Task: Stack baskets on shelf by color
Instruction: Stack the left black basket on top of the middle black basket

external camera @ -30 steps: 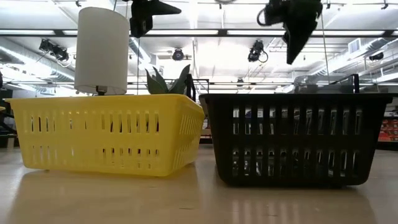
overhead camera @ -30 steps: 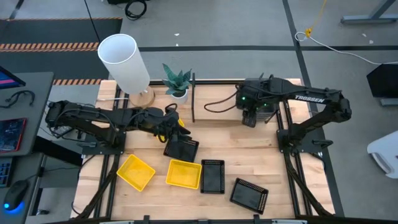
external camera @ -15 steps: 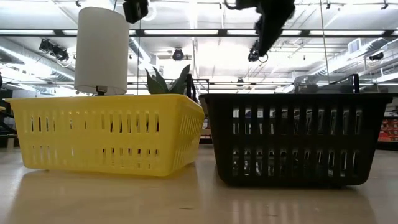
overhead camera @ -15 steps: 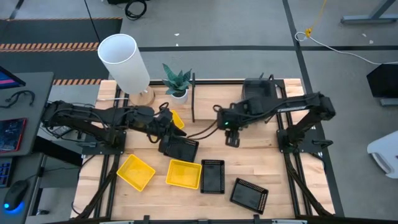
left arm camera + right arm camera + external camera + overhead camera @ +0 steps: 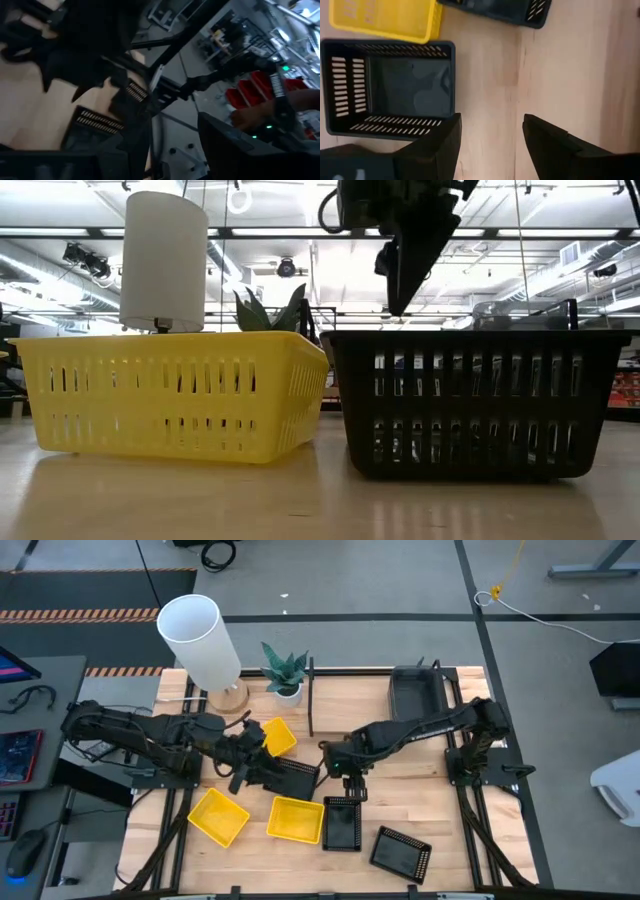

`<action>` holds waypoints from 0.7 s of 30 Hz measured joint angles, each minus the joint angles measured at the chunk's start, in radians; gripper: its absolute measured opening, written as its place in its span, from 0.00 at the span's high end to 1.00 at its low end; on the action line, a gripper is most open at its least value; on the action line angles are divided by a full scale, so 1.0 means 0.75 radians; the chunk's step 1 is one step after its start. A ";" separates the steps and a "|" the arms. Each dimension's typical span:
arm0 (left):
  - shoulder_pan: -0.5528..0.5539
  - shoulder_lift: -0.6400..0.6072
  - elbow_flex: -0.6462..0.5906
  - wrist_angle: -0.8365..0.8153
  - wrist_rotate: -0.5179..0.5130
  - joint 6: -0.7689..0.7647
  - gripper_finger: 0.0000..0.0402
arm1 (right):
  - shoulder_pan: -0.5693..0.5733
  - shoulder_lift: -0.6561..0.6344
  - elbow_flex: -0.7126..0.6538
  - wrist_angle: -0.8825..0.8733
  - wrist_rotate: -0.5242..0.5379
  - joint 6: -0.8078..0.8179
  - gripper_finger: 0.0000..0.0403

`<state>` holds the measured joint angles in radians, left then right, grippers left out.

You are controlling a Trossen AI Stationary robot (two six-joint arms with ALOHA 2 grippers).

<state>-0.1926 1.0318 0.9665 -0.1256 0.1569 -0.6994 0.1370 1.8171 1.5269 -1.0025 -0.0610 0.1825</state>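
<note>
My right wrist view shows the right gripper [image 5: 490,145], fingers apart, over bare wood beside a black perforated basket [image 5: 390,87]; the left gripper [image 5: 238,755] I cannot judge.

A white lamp [image 5: 200,640] stands at the table's [image 5: 420,810] far left corner, with a small potted plant [image 5: 286,672] just beside it.

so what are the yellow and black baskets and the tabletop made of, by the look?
Yellow basket: looks like moulded plastic, glossy, with slotted walls and a rolled rim. Black basket: seemingly the same moulded plastic, with a semi-matte finish and identical slot rows. Tabletop: light wood, probably sealed, showing grain lines and a faint sheen. The right end effector hangs open above it.
</note>
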 joint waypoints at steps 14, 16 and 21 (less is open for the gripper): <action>-0.041 -0.128 0.001 0.136 -0.003 0.004 0.57 | 0.019 0.079 -0.034 0.422 0.073 -0.597 0.41; -0.042 -0.131 0.000 0.224 -0.003 0.005 0.57 | 0.020 0.086 -0.035 0.472 0.071 -0.704 0.42; -0.042 -0.132 0.001 0.336 -0.003 0.006 0.57 | 0.002 0.156 -0.034 0.616 0.056 -0.855 0.43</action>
<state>-0.2240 0.9329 0.9672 0.1261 0.1547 -0.6950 0.1382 1.9338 1.5013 -0.5404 -0.0191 -0.4585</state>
